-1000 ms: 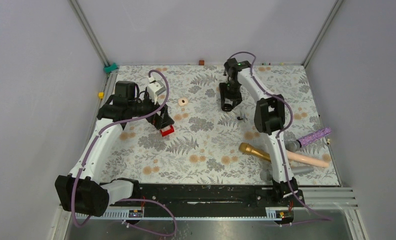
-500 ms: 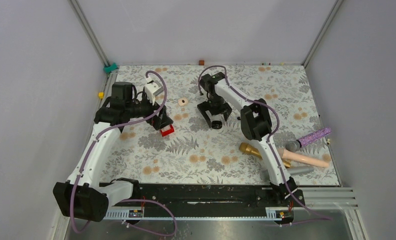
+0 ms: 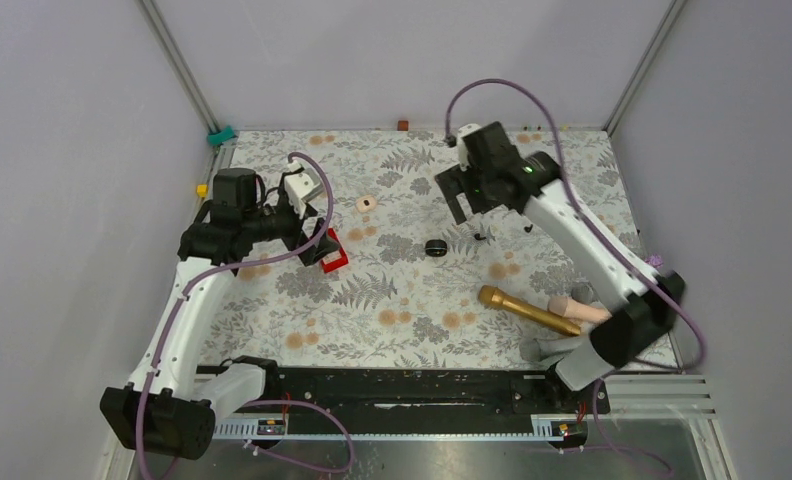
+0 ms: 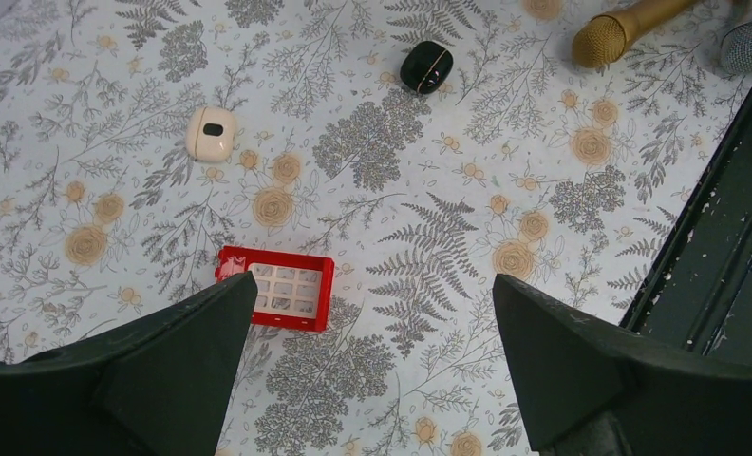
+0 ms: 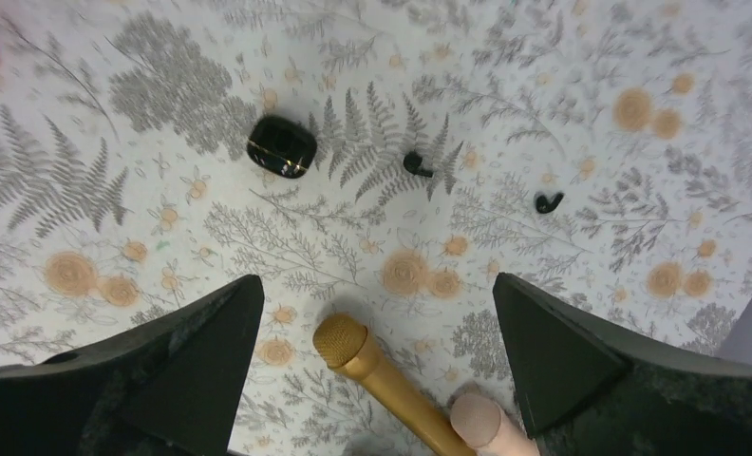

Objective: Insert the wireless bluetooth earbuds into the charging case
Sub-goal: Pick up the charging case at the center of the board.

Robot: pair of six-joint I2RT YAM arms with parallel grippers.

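**Nothing seated yet: case shut, both buds loose**

The black charging case (image 5: 281, 146) lies flat on the fern-printed table cover (image 5: 87, 190). It is a glossy, rounded pebble with a thin gilt seam, and its lid looks closed. Both black earbuds lie on the cover to its right in the top view. The nearer earbud (image 5: 416, 165) sits just beside the case and the farther earbud (image 5: 547, 201) lies beyond it. Each is a tiny, hooked, shiny bean. By my reading the whole job remains: open the lid, pick up each bud, seat it.

The right gripper (image 5: 377, 285) hovers above the case and buds, jaws spread wide and holding nothing. The left gripper (image 4: 374, 285), well left of the case, is equally wide and empty (a red gridded box (image 4: 277, 288) lies below it). A matte cream case (image 4: 211, 133) sits left of the black one, and a gold microphone (image 5: 372, 366) with a mesh head lies on its near side.
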